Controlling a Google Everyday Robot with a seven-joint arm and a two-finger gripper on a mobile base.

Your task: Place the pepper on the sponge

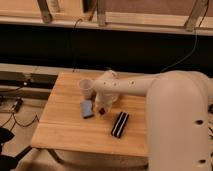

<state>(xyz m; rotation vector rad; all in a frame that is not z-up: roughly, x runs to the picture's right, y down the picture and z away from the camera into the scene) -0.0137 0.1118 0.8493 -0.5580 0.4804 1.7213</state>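
The blue-grey sponge (87, 108) lies flat on the wooden table (60, 130), left of centre. My gripper (103, 106) points down at the end of the white arm (165, 100), just right of the sponge. A small reddish-brown bit, the pepper (102, 112), shows at the gripper's tip, close above the tabletop and beside the sponge's right edge. Most of the pepper is hidden by the gripper.
A white cup (85, 88) stands just behind the sponge. A black block with white stripes (120, 124) lies to the front right of the gripper. The arm's bulky body covers the table's right side. Cables run over the floor at the left (15, 107).
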